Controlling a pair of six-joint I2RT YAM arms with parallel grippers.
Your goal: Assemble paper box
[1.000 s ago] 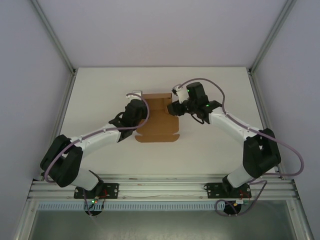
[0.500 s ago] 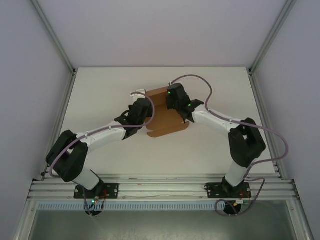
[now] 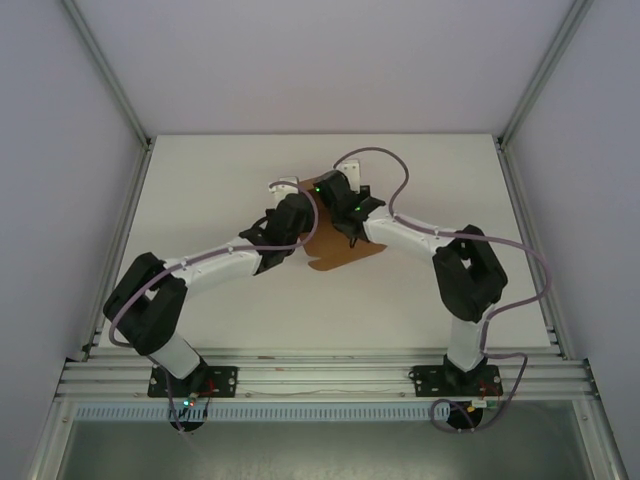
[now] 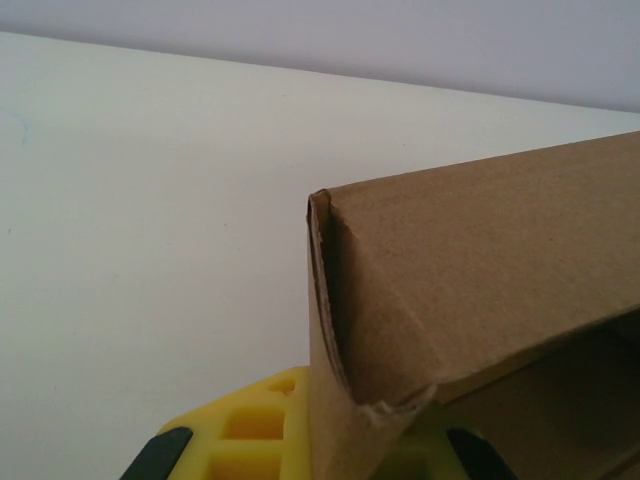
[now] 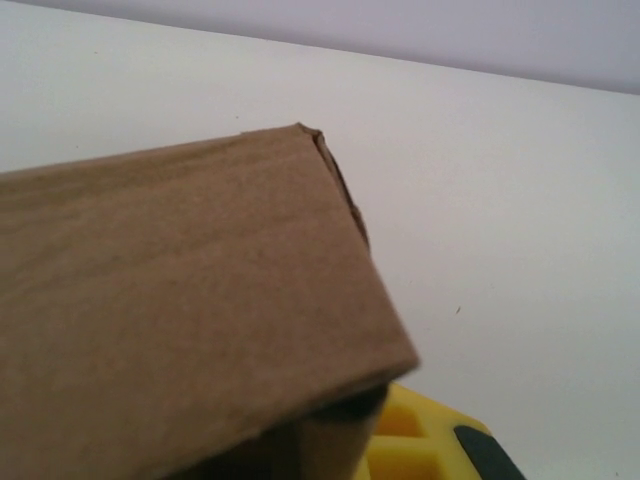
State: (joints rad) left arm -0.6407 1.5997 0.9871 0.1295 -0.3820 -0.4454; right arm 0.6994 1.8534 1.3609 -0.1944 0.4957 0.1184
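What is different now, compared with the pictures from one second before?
The right hand swung left over the paper box, close to the left hand, which moved slightly right and farther out. The box turned counterclockwise, and a wall is now folded up. It is held above the table.

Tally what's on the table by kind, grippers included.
paper box: 1
grippers: 2 (left gripper, right gripper)
Total: 3
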